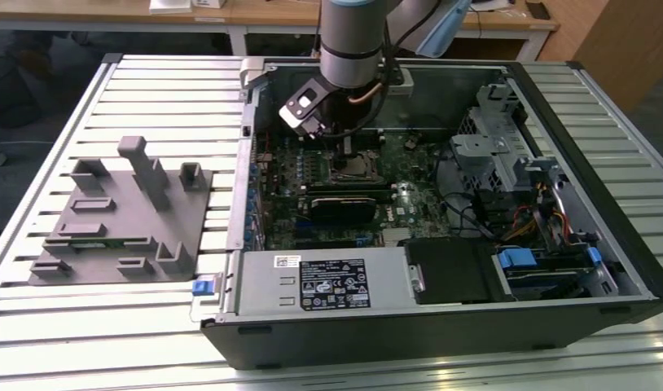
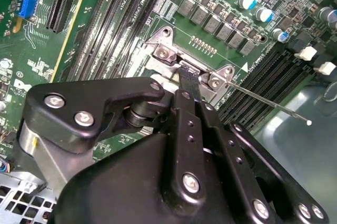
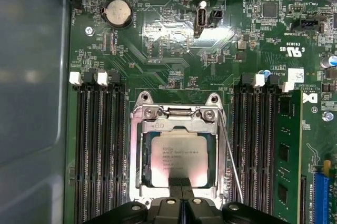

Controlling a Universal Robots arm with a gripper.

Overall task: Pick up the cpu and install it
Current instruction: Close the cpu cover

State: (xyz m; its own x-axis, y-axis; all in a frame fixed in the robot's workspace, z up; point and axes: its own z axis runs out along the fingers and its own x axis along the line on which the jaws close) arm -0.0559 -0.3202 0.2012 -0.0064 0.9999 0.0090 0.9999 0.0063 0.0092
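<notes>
The cpu (image 3: 178, 153), a small square chip with a pale silver top, lies flat inside the silver socket frame (image 3: 141, 153) on the green motherboard (image 3: 158, 50). In the first wrist view my gripper (image 3: 181, 181) hangs just over the chip's edge, its two black fingers pressed together with nothing between them. The second wrist view has the gripper (image 2: 189, 74) with its tip down at the socket's metal bracket (image 2: 164, 52). In the exterior view the gripper (image 1: 346, 145) is low inside the open computer case, right above the cpu (image 1: 354, 169).
A thin wire lever (image 3: 230, 155) stands beside the socket. Memory slots (image 3: 100, 150) flank it, and a green memory stick (image 3: 288, 150) sits in one. Case walls (image 1: 243, 155), a drive cage (image 1: 494, 147) and cables surround the board. A grey fixture (image 1: 125, 220) lies on the slatted table.
</notes>
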